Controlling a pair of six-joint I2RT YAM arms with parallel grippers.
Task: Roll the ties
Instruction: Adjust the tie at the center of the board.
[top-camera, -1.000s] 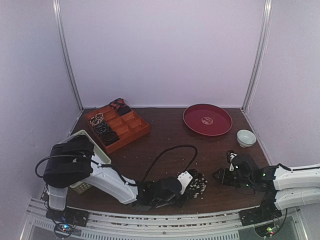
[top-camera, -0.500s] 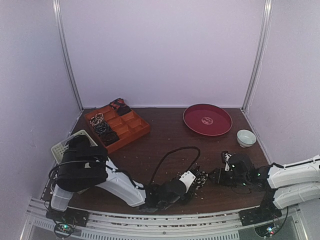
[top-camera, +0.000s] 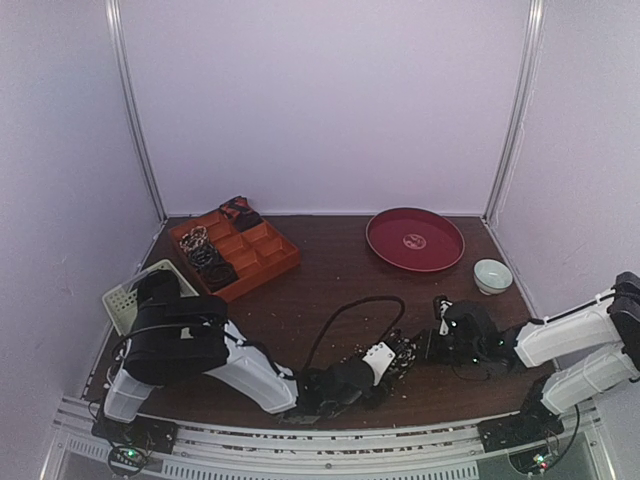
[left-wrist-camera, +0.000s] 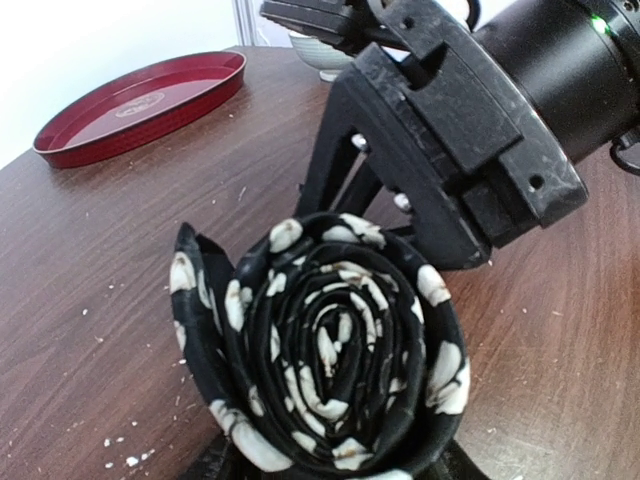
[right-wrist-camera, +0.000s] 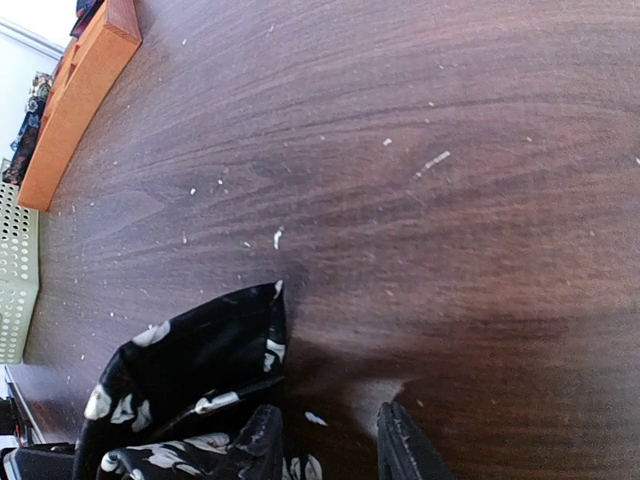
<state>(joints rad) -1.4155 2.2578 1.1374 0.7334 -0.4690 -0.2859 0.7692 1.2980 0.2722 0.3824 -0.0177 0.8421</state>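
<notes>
A black tie with white flecks, rolled into a coil (left-wrist-camera: 330, 350), stands on edge on the brown table. It fills the lower middle of the left wrist view. My left gripper (left-wrist-camera: 335, 468) has the coil between its fingers, and only their dark tips show at the bottom corners. From the right, my right gripper (left-wrist-camera: 385, 195) reaches down against the coil. In the right wrist view the right gripper (right-wrist-camera: 330, 445) has its jaws apart. Its left finger (right-wrist-camera: 262, 440) rests on the tie (right-wrist-camera: 190, 370). From above, both grippers meet at the coil (top-camera: 400, 355).
The orange compartmented tray (top-camera: 262, 255) at the back left holds rolled ties (top-camera: 205, 258). A white slatted basket (top-camera: 135, 290) stands by the left arm. A red round tray (top-camera: 415, 240) and a small bowl (top-camera: 492, 275) are at the back right. White crumbs dot the table.
My right gripper has moved left across the table up to the coil. The left arm has shifted a little to the right with the coil.
</notes>
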